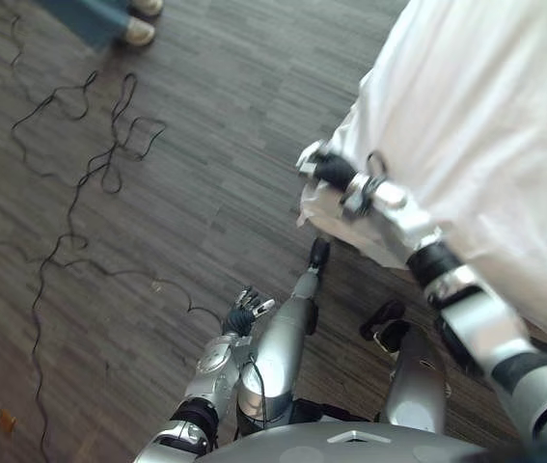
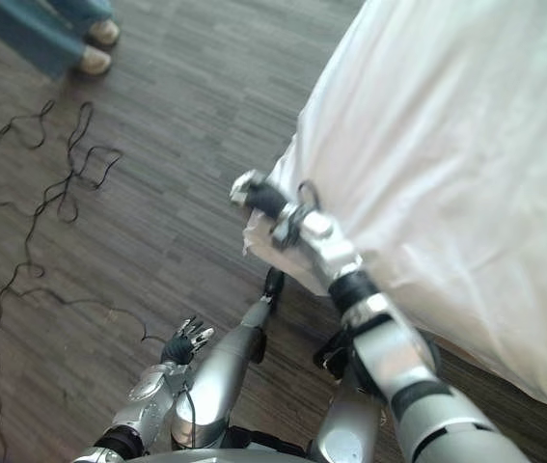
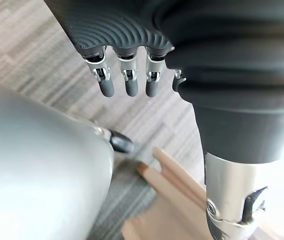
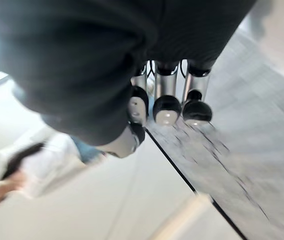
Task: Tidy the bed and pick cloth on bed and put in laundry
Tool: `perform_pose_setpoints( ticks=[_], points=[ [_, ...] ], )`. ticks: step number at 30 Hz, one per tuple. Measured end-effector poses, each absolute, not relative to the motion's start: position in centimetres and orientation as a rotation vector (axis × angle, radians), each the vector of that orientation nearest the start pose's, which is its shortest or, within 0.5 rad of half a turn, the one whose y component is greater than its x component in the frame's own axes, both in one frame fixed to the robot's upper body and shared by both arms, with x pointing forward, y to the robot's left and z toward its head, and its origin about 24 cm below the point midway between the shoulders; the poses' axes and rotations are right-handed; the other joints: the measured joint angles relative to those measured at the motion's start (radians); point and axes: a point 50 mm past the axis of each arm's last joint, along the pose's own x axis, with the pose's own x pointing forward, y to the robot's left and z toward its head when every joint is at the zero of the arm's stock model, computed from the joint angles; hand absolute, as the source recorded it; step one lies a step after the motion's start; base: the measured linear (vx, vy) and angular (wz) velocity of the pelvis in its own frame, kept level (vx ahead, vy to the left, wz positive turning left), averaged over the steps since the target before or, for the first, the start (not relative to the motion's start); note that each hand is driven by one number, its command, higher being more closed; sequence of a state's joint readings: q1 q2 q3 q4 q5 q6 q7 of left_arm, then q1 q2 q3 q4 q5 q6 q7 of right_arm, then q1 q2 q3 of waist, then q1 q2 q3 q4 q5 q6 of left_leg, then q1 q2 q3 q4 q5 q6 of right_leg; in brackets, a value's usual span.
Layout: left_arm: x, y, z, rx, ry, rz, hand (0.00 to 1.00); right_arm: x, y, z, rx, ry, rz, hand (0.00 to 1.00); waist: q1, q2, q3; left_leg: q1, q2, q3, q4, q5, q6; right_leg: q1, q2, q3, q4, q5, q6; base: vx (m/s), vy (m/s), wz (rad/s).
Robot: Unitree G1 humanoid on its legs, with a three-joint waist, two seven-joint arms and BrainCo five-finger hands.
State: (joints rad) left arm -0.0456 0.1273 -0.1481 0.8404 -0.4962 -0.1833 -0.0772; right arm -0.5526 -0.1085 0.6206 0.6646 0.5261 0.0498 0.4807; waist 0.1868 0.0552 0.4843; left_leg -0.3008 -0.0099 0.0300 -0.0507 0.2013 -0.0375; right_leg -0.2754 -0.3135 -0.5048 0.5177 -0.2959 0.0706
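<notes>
At the corner of the bed (image 2: 524, 376), the right hand (image 2: 250, 190) swings well above the white sheet (image 2: 447, 145), probably to straighten it. Its fingers are closed. The left hand (image 1: 247, 312) hangs low and idle, fingers loosely apart. The sheet covers the bed and spills toward the wood floor (image 1: 205, 116). A person's shoes (image 1: 138, 29) stand close together.

A person (image 1: 90, 19) in blue trousers and pale shoes (image 1: 140, 31) is standing on the dark wood-grain floor (image 1: 215, 96) at the far edge. A small orange scrap (image 1: 4, 420) is lying on the boards, well apart from the shoes.
</notes>
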Motion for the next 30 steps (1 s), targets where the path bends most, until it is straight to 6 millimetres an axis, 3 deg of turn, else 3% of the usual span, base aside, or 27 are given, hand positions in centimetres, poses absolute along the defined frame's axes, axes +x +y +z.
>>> perform_pose_setpoints(
  ticks=[1,2,3,4,8,9,13,16,18,22,25,27,29,30],
  points=[
    [19.5,17.2,-10.8,-0.274,0.608,0.055,0.0,26.5,-1.3,-1.3,0.105,0.452,1.057,1.0,-0.009,-0.01,0.003,0.017,0.002,0.006,0.0,-0.01,0.0,0.024,0.006,0.0,-0.018,0.003,0.005,0.1,-0.023,-0.18],
    [19.5,17.3,-10.7,-0.266,0.608,0.054,0.0,24.8,-1.1,-2.7,0.111,0.514,1.094,1.0,-0.013,-0.017,0.003,0.027,0.005,0.01,-0.001,-0.015,-0.001,0.038,0.011,0.0,-0.032,0.006,0.005,0.11,-0.043,-0.24],
    [19.5,17.4,-10.7,-0.239,0.606,0.055,0.0,21.1,-0.1,-4.9,0.106,0.62,1.208,1.0,-0.021,-0.03,0.008,0.061,0.011,0.019,-0.001,-0.026,-0.002,0.077,0.021,-0.001,-0.061,0.016,0.005,0.1,-0.052,-0.2],
    [19.2,17.6,-10.8,-0.222,0.611,0.055,0.0,20.4,0.7,-4.5,0.125,0.592,1.259,1.0,-0.034,-0.036,0.008,0.085,0.015,0.019,-0.003,-0.032,-0.002,0.108,0.03,-0.001,-0.076,0.02,0.005,0.09,-0.059,-0.2],
    [17.8,18.4,-11.4,-0.181,0.636,0.088,0.0,19.5,5.0,0.2,0.226,0.354,1.464,1.0,-0.033,-0.069,-0.036,0.187,0.034,0.06,-0.004,-0.068,-0.01,0.222,0.061,0.01,-0.149,0.029,0.01,0.03,-0.06,-0.28],
    [17.2,18.9,-11.7,-0.164,0.654,0.101,0.0,19.2,6.7,2.6,0.31,0.248,1.522,1.0,-0.032,-0.087,-0.073,0.208,0.045,0.072,-0.018,-0.072,-0.012,0.24,0.076,0.015,-0.177,0.035,0.011,0.06,-0.068,-0.25],
    [16.3,19.3,-12.3,-0.125,0.706,0.11,0.0,18.8,8.3,6.7,0.482,0.072,1.571,1.0,-0.035,-0.111,-0.126,0.273,0.053,0.083,-0.046,-0.08,-0.017,0.316,0.102,0.019,-0.247,0.057,0.016,0.08,-0.052,-0.14],
    [15.6,19.3,-12.8,-0.1,0.75,0.111,0.0,20.7,8.0,10.3,0.596,-0.072,1.475,1.0,-0.038,-0.117,-0.168,0.31,0.054,0.102,-0.046,-0.092,-0.018,0.378,0.12,0.023,-0.318,0.088,0.018,0.07,-0.009,-0.11],
    [15.0,19.5,-13.0,-0.097,0.764,0.121,0.0,24.1,6.3,13.7,0.696,-0.213,1.261,1.0,-0.055,-0.115,-0.186,0.322,0.056,0.122,-0.046,-0.092,-0.018,0.396,0.127,0.029,-0.348,0.107,0.019,0.0,0.007,-0.1],
    [14.7,19.7,-13.1,-0.102,0.768,0.119,0.0,28.9,1.8,16.3,0.757,-0.326,0.925,1.0,-0.071,-0.087,-0.177,0.312,0.065,0.159,-0.044,-0.091,-0.018,0.352,0.13,0.076,-0.327,0.116,0.015,-0.09,0.03,-0.3],
    [15.2,19.4,-13.0,-0.122,0.76,0.076,0.0,32.4,-3.3,15.5,0.712,-0.319,0.675,1.0,-0.1,-0.049,-0.151,0.215,0.068,0.191,0.008,-0.096,-0.011,0.219,0.109,0.126,-0.238,0.11,0.006,-0.14,0.059,-0.33],
    [16.1,18.4,-12.9,-0.165,0.743,0.042,0.0,34.6,-8.4,13.5,0.667,-0.272,0.466,1.0,-0.119,0.006,-0.082,0.173,0.063,0.209,0.022,-0.093,-0.003,0.148,0.098,0.154,-0.191,0.109,0.008,-0.16,0.057,-0.22],
    [16.7,18.2,-12.5,-0.177,0.712,0.032,0.0,35.2,-12.3,11.0,0.637,-0.2,0.3,1.0,-0.129,0.037,-0.034,0.165,0.063,0.23,0.018,-0.089,0.003,0.111,0.098,0.187,-0.172,0.108,0.01,-0.14,0.04,-0.35],
    [16.9,18.2,-12.5,-0.176,0.708,0.032,0.0,35.1,-13.2,10.1,0.629,-0.173,0.257,1.0,-0.13,0.04,-0.033,0.153,0.064,0.238,0.018,-0.087,0.004,0.091,0.098,0.194,-0.165,0.108,0.01,-0.07,0.005,-0.42]
  ],
)
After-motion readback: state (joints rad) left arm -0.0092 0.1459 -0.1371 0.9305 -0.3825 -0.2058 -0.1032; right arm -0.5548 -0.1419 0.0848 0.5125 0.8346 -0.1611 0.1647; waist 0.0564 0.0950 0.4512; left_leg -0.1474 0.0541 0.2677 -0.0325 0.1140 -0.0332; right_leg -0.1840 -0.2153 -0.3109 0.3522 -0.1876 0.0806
